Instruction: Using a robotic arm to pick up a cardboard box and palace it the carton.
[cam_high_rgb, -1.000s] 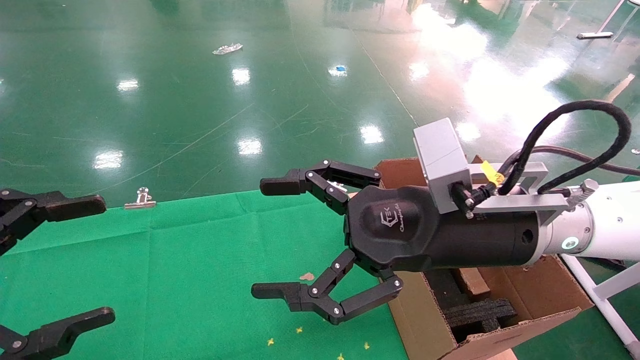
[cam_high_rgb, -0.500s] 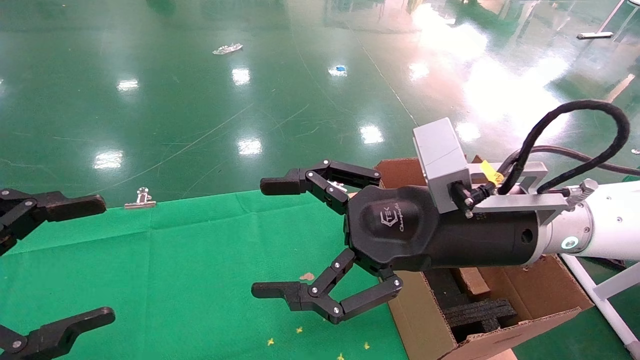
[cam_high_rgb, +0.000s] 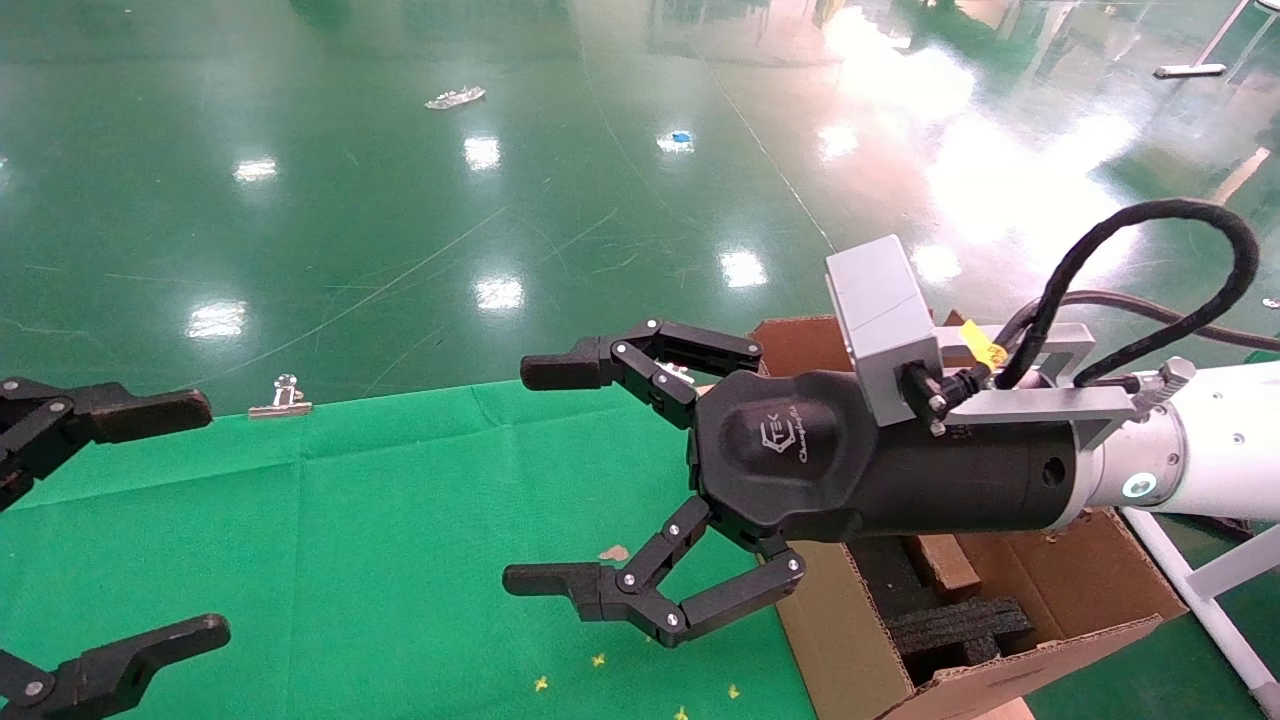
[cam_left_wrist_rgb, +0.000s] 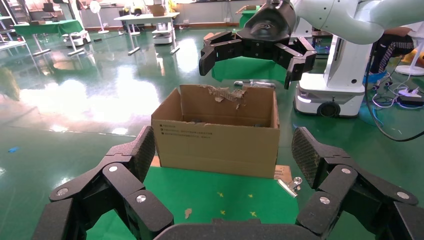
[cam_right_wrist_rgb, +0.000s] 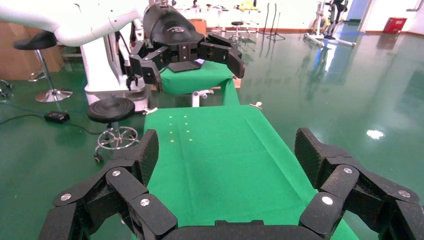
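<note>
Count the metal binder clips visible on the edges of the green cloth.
4: two clips on the cloth's far edge, two on its near edge. Others may be hidden.

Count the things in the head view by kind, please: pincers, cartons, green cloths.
Pincers: 2, the left pincer and the right pincer, both open
Carton: 1
Green cloth: 1
Total: 4

Green cloth (cam_high_rgb: 350, 520) lay spread before me, two metal binder clips (cam_high_rgb: 281, 397) sat at its far edge, glossy green floor (cam_high_rgb: 400, 200) stretched beyond.
</note>
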